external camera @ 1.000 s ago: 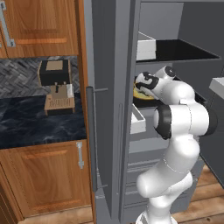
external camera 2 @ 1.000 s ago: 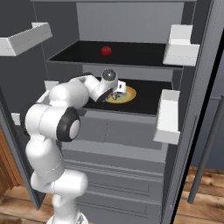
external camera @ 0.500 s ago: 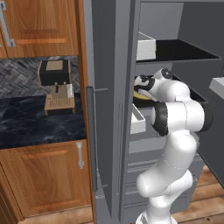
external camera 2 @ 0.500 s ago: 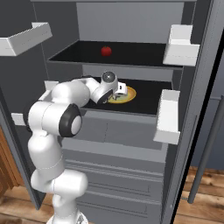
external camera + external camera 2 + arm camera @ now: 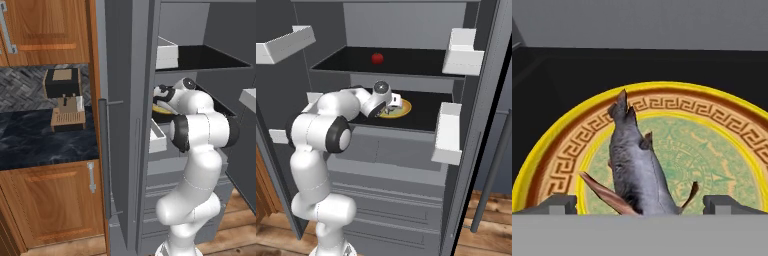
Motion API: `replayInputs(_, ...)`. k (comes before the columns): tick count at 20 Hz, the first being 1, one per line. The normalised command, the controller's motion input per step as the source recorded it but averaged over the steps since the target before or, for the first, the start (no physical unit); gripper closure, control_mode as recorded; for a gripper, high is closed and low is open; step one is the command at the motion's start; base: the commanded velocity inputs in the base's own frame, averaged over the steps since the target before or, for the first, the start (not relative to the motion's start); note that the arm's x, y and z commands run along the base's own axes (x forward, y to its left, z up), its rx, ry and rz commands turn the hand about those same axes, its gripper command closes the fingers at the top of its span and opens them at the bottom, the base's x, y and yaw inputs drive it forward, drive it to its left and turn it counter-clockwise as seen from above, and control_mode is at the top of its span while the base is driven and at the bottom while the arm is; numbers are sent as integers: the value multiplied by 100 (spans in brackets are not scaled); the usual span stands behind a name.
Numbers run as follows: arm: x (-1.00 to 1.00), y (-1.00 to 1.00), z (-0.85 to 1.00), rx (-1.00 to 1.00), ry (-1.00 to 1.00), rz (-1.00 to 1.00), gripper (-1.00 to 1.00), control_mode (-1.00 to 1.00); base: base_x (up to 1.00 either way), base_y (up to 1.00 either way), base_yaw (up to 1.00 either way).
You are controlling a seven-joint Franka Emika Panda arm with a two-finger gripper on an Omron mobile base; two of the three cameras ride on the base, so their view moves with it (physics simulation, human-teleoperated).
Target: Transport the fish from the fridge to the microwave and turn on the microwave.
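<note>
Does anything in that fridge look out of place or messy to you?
Nothing looks spilled or broken. The only curious sight is a bare fish lying unwrapped on an ornate yellow plate on the fridge's lower black shelf, with the open gripper poised over it. A red fruit sits on the shelf above.

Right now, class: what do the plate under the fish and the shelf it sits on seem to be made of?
The plate looks like glazed ceramic: a bright yellow rim and a printed key-pattern band. It could be painted plastic. The shelf looks like matte black plastic or coated metal: flat, dark, without shine.
</note>
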Motion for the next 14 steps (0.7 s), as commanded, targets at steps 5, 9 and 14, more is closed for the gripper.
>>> replayInputs(5,7,-10,-8,0,0,0,-100,-100,0,0,0)
replayInputs(9,5,-8,-9,0,0,0,-100,-100,0,0,0)
replayInputs(14,3,-1,-19,0,0,0,-100,-100,0,0,0)
